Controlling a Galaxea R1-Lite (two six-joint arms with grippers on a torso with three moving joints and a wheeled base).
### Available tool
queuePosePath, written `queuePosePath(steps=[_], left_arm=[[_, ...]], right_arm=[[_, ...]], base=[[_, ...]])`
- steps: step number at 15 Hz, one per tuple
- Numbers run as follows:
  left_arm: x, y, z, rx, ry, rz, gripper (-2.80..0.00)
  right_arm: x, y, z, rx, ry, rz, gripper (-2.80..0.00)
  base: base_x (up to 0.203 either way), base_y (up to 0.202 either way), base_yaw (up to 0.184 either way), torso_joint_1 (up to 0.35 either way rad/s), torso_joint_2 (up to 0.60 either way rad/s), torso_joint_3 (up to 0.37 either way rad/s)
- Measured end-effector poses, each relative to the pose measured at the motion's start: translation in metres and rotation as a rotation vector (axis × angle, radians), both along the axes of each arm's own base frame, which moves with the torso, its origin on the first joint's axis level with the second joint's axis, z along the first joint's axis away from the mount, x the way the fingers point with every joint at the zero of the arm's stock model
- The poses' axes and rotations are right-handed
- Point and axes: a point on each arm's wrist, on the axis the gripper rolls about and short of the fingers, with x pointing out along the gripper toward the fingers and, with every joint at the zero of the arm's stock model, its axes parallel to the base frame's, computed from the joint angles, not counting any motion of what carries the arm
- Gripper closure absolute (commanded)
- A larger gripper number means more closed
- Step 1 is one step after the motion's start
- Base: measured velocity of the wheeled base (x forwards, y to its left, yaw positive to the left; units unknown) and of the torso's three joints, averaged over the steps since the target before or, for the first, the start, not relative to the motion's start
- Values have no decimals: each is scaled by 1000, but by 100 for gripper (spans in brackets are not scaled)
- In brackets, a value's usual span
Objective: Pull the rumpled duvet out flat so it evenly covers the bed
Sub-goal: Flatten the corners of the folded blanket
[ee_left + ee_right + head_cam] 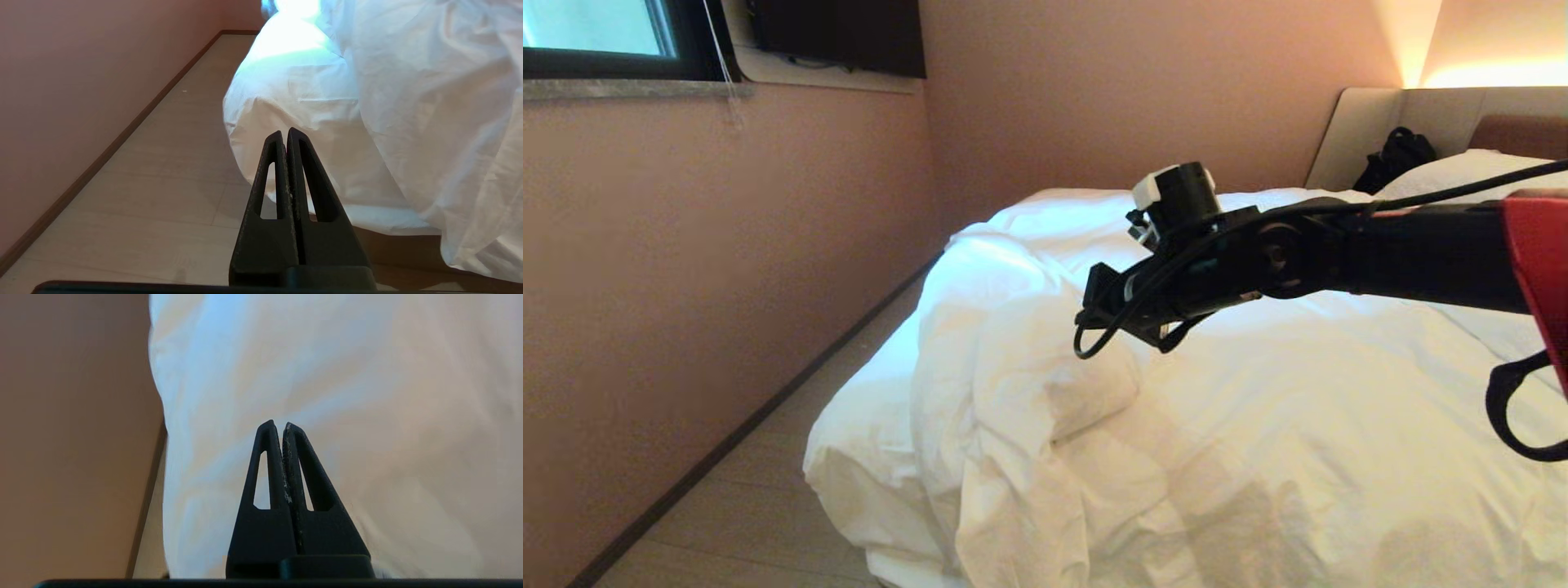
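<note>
Right gripper (1131,314) sits at the middle of the head view, at the end of a black arm coming in from the right, over the bunched-up white duvet (1029,384). The duvet is heaped on the bed (1364,131), filling the lower right; a white pillow (1462,175) and a black bag (1396,159) lie at the upper right.

Left wrist view: the left gripper (284,134) has its fingers pressed together, holding nothing, above the floor (163,183), with the duvet (408,102) on the right.

Right wrist view: the right gripper (278,426) has its fingers together too, in front of the duvet (367,396); no cloth shows between them.
</note>
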Motion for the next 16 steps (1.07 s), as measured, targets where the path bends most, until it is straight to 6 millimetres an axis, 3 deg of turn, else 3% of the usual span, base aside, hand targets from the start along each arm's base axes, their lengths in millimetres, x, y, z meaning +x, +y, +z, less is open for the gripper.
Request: queuePosePath(steps=[3, 4, 16], left_arm=[[0, 0, 0, 0, 1, 0, 0], [0, 0, 0, 0, 1, 0, 0], [0, 0, 0, 0, 1, 0, 0]], right_arm=[[7, 6, -2, 38, -45, 15, 0], [8, 8, -2, 52, -57, 26, -280], [18, 28, -15, 12, -225, 128, -280]], base=[[0, 0, 0, 0, 0, 0], [0, 0, 0, 0, 0, 0], [0, 0, 0, 0, 0, 0]])
